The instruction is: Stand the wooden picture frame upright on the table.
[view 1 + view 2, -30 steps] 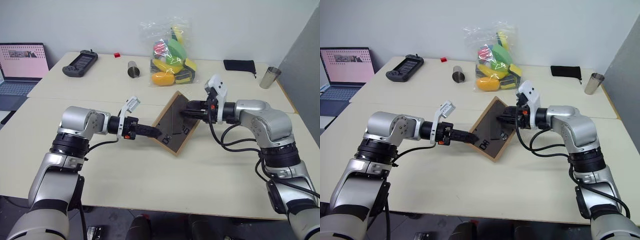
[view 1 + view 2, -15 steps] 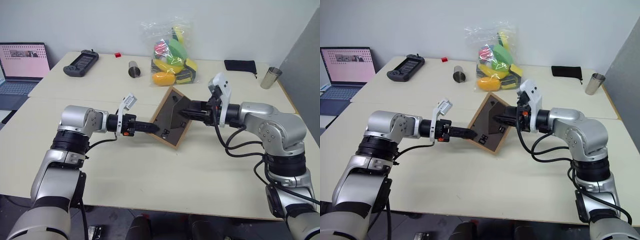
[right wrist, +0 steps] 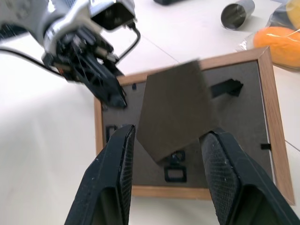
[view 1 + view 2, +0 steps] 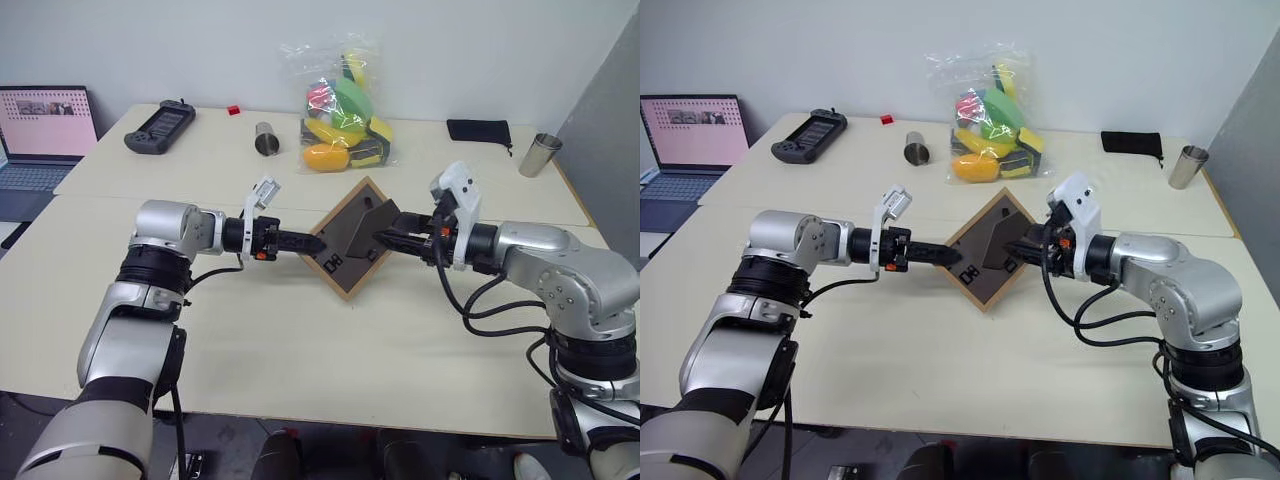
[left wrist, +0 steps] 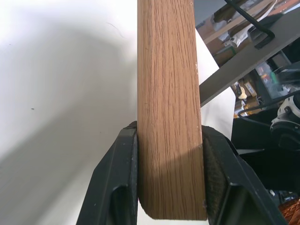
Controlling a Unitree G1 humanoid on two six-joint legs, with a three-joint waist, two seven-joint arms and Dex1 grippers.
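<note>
Left eye view takes in the far half of the table (image 4: 300, 330): a clear bag of bright toys (image 4: 343, 108), a steel cup (image 4: 266, 138) lying on its side, a black controller (image 4: 159, 124), a small red block (image 4: 233, 110), a black pouch (image 4: 479, 130), a second metal cup (image 4: 539, 154) standing near the far right edge, and a laptop (image 4: 42, 135) off to the left. None of it sits between the arms and the frame (image 4: 352, 237).

From the left wrist, the left gripper (image 5: 169, 180) is clamped on the frame's wooden edge, one finger (image 5: 115, 187) flat against each face. From the right wrist, the right gripper (image 3: 166, 154) has its fingers (image 3: 220, 173) apart, either side of the dark stand flap (image 3: 176, 110); whether they press it I cannot tell.

Between the two grippers near the table's seam, the frame is tilted like a diamond, one corner up and one down towards the tabletop, its dark back turned to the robot.
</note>
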